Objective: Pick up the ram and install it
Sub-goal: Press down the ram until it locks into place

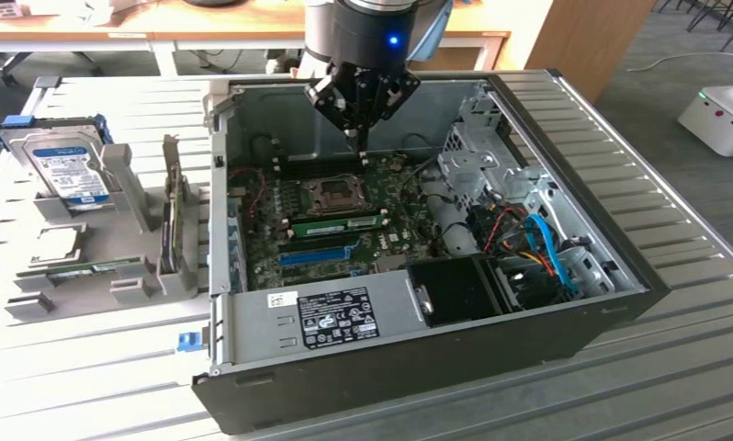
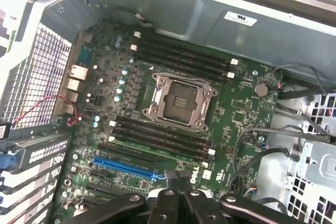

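Observation:
The ram (image 1: 91, 269), a narrow green stick, lies flat in the grey holder (image 1: 131, 289) at the exterior view's left, outside the computer case. My gripper (image 1: 360, 147) hangs well above the motherboard (image 1: 398, 230) inside the open case, near the upper bank of memory slots and far from the ram. Its fingers are shut with nothing between them. In the wrist view the gripper (image 2: 178, 187) is over the board below the CPU socket (image 2: 178, 100). A near-identical green stick (image 1: 336, 222) sits seated in a slot beside the socket.
A silver hard drive with a blue label (image 1: 66, 170) stands in the holder, with a tall thin board (image 1: 171, 211) upright next to it. The case walls (image 1: 226, 184) ring the motherboard. Cables and drive bays (image 1: 526, 230) crowd the exterior view's right.

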Robot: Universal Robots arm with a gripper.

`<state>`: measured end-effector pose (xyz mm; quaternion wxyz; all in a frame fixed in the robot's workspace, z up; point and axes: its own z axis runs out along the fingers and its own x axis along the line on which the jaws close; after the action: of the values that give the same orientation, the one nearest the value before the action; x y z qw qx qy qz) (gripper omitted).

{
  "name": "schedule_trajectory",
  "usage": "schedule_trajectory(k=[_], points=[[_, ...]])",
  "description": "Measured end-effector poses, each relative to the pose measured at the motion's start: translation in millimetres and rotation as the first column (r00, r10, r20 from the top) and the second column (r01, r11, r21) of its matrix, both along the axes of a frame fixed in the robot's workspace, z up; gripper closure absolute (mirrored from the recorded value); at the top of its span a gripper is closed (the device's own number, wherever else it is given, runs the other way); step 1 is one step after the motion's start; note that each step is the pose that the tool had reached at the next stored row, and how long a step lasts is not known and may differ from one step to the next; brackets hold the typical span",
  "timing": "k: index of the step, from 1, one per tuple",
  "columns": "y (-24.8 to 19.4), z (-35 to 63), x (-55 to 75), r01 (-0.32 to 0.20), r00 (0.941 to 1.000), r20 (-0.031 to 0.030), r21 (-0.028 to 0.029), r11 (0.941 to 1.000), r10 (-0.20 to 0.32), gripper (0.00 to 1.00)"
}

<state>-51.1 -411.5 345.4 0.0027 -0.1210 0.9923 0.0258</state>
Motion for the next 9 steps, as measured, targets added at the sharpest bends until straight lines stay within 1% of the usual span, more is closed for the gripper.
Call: schedule_trajectory(k=[5,9], points=[[0.0,-0.2,0.0,0.050,0.9988,0.0000,-0.0001,0.9988,-0.050,0.89],[0.0,-0.5,0.0,0.100,0.9950,0.0000,-0.0001,0.9950,-0.100,0.89]])
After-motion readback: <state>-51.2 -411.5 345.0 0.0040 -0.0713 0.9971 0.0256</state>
